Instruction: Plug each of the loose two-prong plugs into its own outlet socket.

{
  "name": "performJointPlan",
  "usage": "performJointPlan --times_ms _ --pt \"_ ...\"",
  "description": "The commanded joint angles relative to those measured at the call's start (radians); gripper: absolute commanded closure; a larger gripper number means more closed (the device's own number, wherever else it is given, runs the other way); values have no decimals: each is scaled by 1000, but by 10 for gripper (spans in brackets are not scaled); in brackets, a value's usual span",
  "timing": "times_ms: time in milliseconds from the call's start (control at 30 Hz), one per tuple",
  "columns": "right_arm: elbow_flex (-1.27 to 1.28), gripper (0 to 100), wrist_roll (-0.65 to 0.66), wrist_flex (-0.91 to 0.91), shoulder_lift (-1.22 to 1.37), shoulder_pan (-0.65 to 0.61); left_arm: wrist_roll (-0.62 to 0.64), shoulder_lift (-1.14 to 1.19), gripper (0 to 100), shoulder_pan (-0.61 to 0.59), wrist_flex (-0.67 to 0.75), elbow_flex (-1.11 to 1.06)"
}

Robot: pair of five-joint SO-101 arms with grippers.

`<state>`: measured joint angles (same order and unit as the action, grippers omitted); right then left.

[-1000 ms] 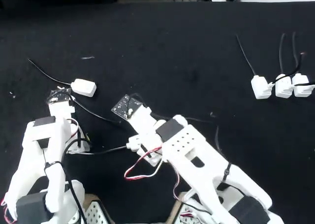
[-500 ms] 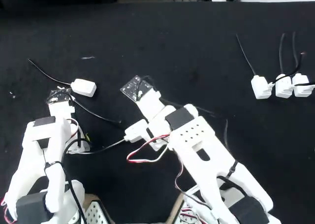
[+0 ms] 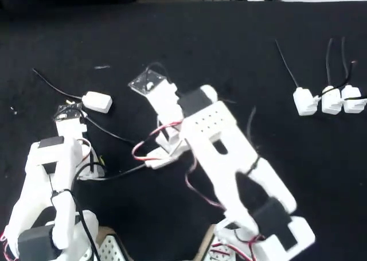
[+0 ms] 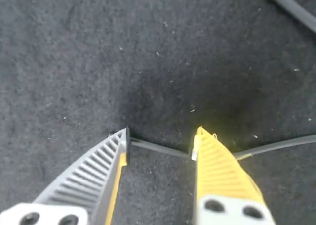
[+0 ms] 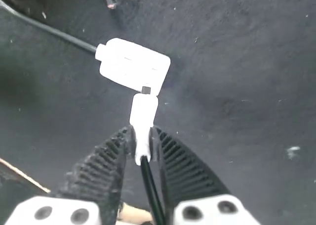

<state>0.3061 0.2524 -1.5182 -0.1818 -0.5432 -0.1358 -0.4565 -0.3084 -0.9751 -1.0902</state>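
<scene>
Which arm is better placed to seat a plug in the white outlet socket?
Right. The right gripper is shut on a white plug aimed at the outlet socket. The left gripper is open above the mat, a thin cable lying between its jaws.

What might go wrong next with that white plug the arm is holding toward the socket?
The plug is pinched only near its cable end by the right arm's jaws, so it may tilt or slip when pushed. The outlet socket lies loose on the black mat with nothing holding it, so it may slide away rather than take the plug. The left arm's jaws stand open astride a thin cable, not bracing the socket.
</scene>
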Motion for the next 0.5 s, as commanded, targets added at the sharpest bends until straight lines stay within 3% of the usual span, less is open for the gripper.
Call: performJointPlan --times_ms 0,200,467 --pt "-62 988 -100 29 50 -68 9 11 777 -1 2 -18" --pt "-122 988 -184 14 173 -87 9 11 777 -1 0 -18" --pt "-216 988 -193 -17 269 -87 8 11 777 -1 -2 -18"
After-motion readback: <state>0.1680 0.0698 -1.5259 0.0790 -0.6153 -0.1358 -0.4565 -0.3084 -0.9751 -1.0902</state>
